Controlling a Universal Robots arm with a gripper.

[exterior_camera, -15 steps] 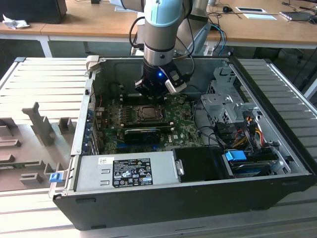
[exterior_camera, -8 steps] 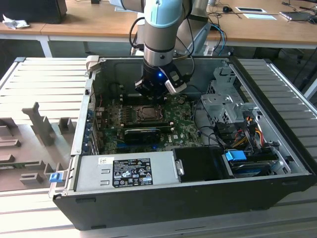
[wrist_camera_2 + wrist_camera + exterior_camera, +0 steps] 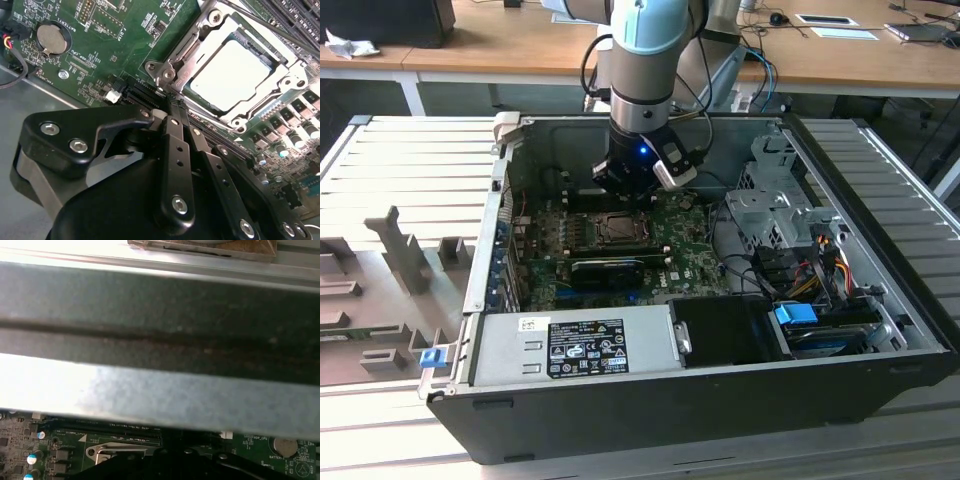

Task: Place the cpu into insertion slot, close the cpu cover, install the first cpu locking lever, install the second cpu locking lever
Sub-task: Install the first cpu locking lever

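While the cpu (image 3: pixel 234 75) sits in the insertion slot (image 3: pixel 280 107) under the closed cpu cover (image 3: pixel 200 37), the gripper (image 3: pixel 169 102) hangs just beside the socket's corner. Its fingertips are partly hidden by its own body; the fingers (image 3: pixel 176 150) look pressed together, holding nothing.
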